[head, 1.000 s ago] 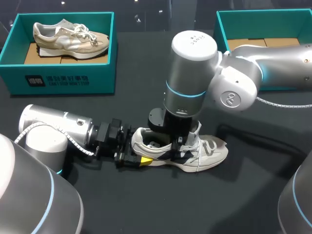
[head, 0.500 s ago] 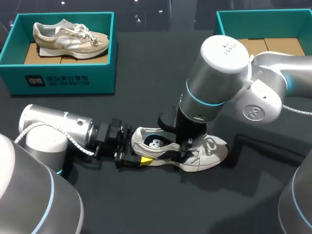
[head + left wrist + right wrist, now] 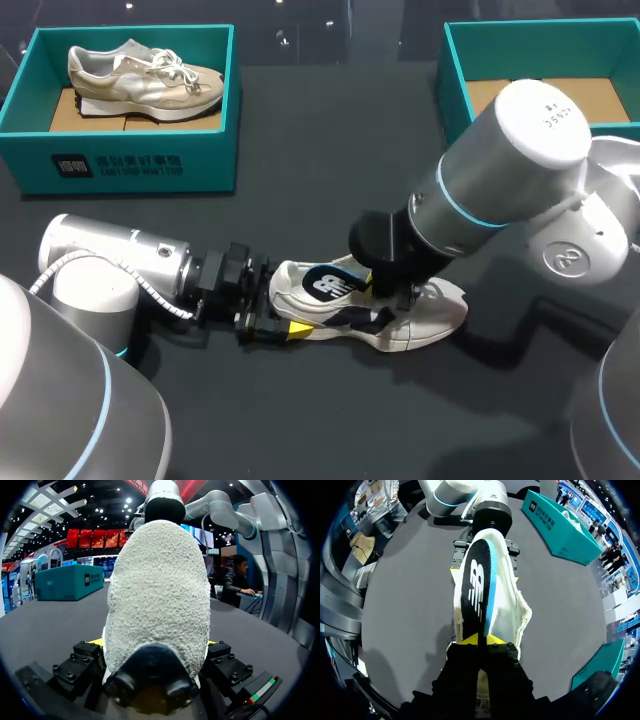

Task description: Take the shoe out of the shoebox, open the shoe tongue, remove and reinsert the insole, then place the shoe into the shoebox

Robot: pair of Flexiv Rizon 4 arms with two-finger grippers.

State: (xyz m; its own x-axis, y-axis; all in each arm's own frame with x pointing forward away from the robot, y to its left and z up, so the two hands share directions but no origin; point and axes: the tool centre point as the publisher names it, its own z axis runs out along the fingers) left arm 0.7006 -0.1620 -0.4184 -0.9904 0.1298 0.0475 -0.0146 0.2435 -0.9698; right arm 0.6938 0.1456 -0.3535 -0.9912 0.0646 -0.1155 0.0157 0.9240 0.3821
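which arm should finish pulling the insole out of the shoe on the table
Right. The right hand is shut on the black, blue-edged insole, which stands partly out of the white lace-up sneaker. The left hand clamps the sneaker's heel, so it is best left steadying.

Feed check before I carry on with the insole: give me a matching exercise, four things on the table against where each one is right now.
Things:
1. insole
2. white shoe
3. beige shoe
4. right box

Places or states:
A. lying in the left box
B. on the table, heel clamped by the left hand
C. pinched by the right hand, partly raised out of the shoe
D. cardboard floor showing, no shoe seen in it

Pairs: 1-C, 2-B, 3-A, 4-D
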